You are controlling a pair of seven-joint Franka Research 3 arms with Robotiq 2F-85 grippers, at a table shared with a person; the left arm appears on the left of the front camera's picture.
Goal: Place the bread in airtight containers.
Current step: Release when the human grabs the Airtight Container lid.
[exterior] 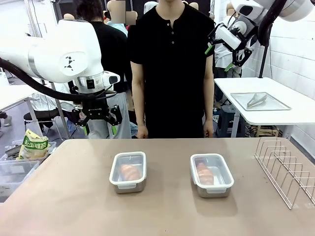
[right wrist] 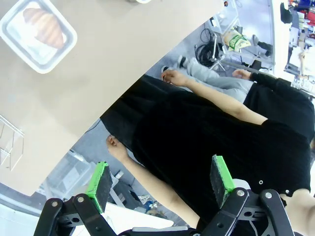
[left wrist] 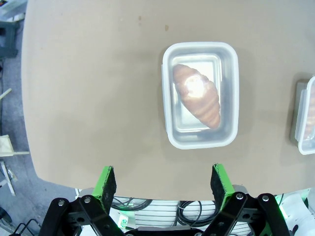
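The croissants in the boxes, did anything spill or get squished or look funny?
Nothing stands out. Each croissant lies whole inside its own steel container with the clear lid on, both containers sit flat on the table, and no crumbs or spills show. Both grippers hang open, away from them.

Shiny steel containers (exterior: 129,179), clear plastic lids (exterior: 211,170), matt table (exterior: 74,206).

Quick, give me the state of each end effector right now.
Left end effector: open, holding nothing, raised above the table.
Right end effector: open, holding nothing, raised high beside the person.
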